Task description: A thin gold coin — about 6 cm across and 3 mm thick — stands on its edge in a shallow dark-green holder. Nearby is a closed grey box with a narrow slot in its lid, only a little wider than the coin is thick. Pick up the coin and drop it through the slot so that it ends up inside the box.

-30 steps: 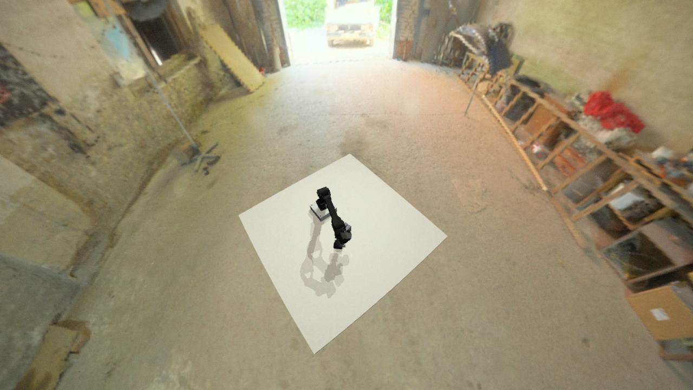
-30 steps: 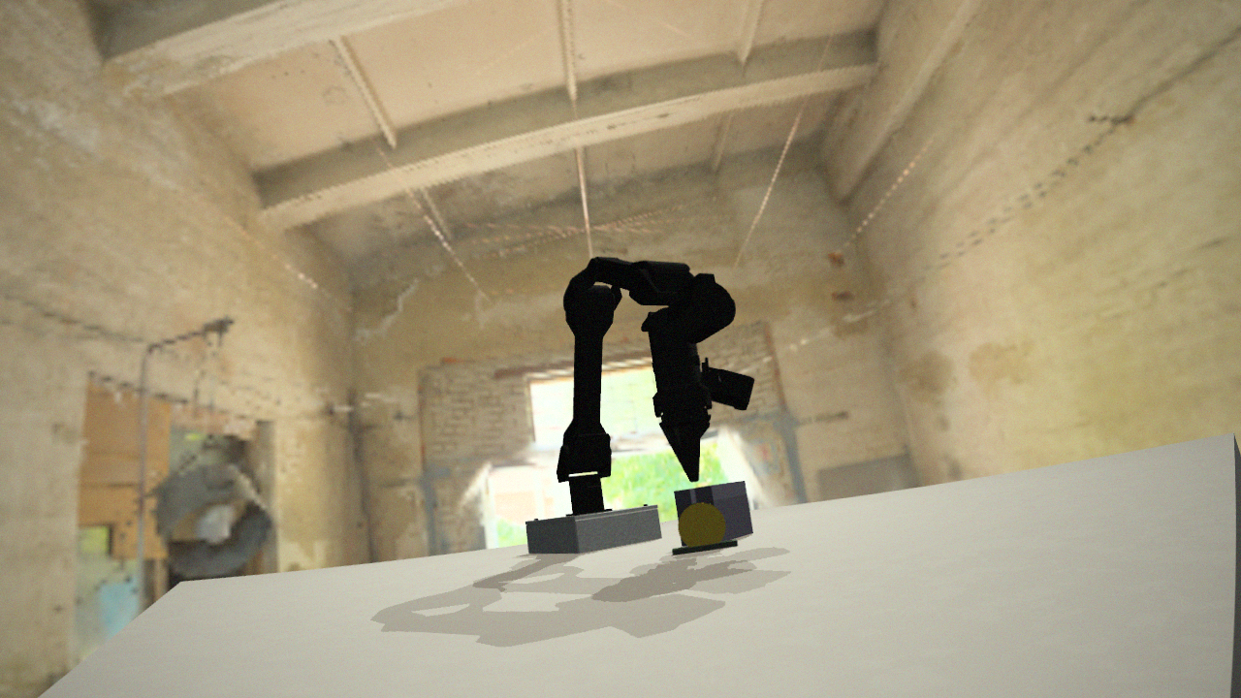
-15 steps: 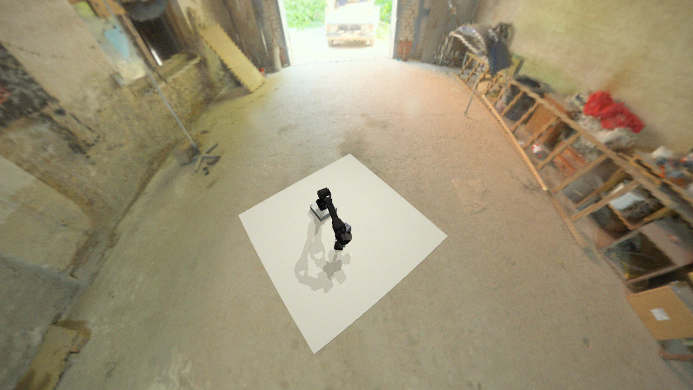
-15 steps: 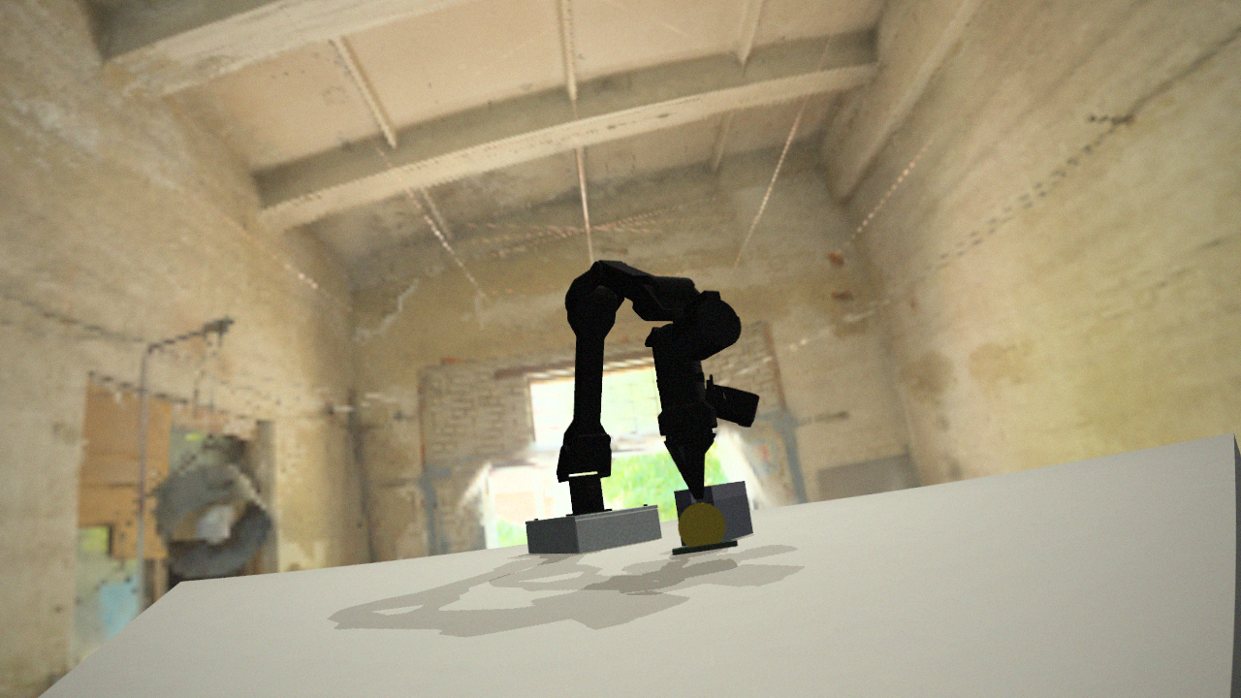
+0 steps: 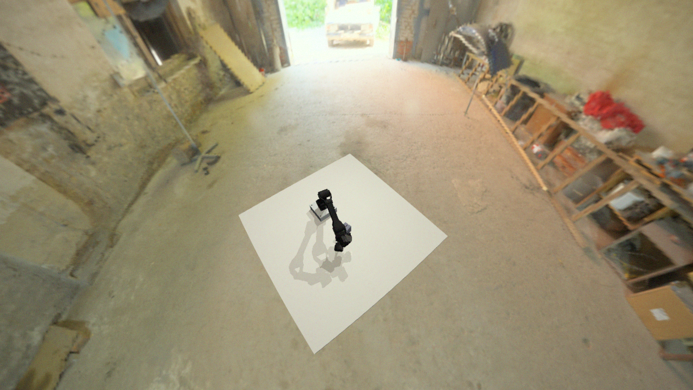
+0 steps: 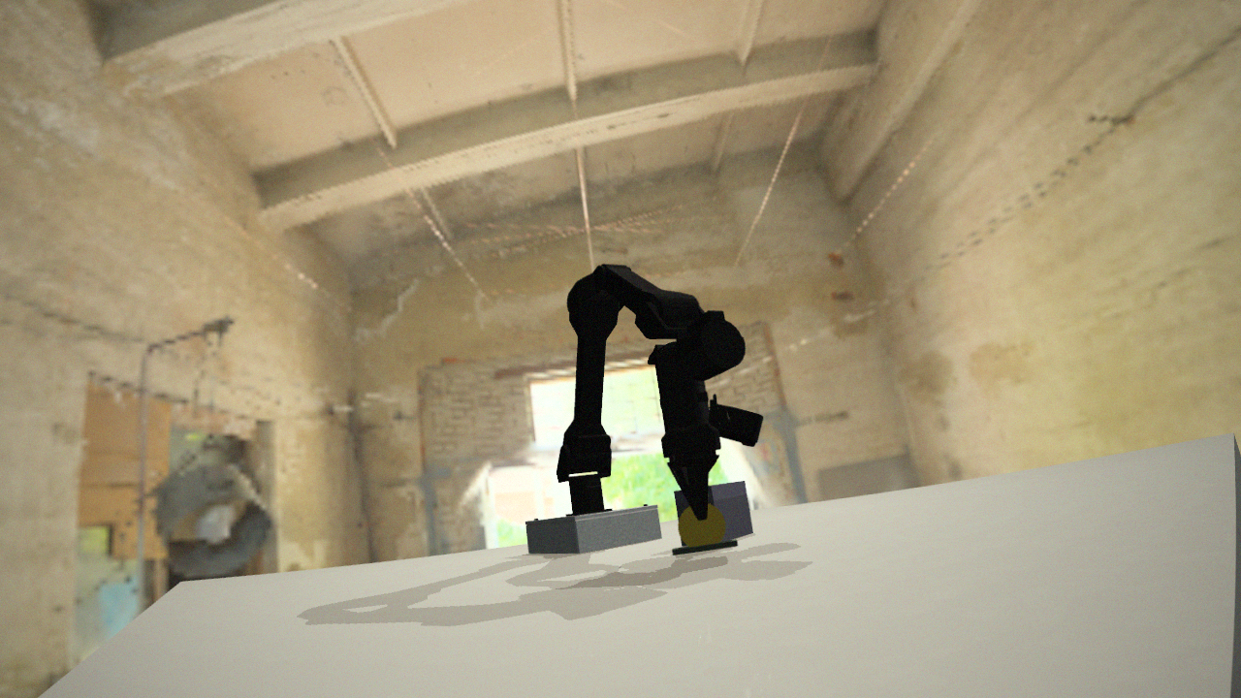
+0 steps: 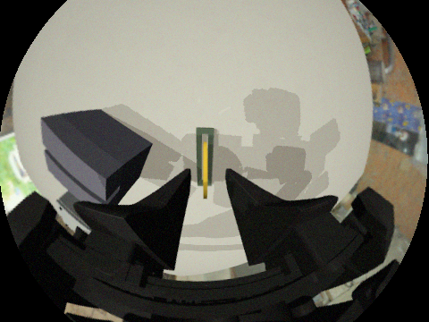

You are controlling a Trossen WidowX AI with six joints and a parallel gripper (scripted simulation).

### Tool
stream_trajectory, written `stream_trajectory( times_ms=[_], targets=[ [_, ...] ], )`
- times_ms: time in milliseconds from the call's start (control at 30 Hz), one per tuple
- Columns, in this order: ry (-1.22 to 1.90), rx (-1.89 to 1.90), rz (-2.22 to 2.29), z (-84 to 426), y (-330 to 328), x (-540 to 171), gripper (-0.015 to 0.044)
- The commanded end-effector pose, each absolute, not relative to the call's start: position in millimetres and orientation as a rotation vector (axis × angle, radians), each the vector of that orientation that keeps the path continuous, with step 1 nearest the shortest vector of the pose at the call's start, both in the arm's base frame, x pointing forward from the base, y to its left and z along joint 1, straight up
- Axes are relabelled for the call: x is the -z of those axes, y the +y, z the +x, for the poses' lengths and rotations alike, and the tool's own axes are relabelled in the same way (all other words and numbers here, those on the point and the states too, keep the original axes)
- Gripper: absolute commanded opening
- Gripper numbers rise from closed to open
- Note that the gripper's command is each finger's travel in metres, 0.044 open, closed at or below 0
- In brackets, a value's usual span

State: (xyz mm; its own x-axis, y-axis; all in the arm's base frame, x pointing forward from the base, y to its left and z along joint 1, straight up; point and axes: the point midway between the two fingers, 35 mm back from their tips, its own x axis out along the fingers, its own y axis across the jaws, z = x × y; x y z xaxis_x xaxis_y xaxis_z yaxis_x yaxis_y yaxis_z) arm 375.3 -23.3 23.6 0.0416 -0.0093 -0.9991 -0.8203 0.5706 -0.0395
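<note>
The gold coin stands on edge in the dark-green holder. In the wrist view it is a thin upright yellow line. My gripper is open and points down, low over the holder. One fingertip is on each side of the coin, with a gap on both sides. In the exterior view the near finger covers the coin's upper part. The grey box stands beside the holder; its slot shows as a dark line in the wrist view. In the top view the arm hides the coin.
The arm's base stands to the left of the box in the exterior view. A white board lies under everything. Arm shadows fall across it. The box is close to the left finger in the wrist view.
</note>
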Motion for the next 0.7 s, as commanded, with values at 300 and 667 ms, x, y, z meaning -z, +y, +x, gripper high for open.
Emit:
stream_trajectory(
  times_ms=[300,667],
  targets=[
    [1.409,-0.729,-0.761,372.7,-23.0,-0.4,0.0161],
    [1.409,-0.729,-0.761,372.5,-23.0,3.4,0.0000]
  ],
)
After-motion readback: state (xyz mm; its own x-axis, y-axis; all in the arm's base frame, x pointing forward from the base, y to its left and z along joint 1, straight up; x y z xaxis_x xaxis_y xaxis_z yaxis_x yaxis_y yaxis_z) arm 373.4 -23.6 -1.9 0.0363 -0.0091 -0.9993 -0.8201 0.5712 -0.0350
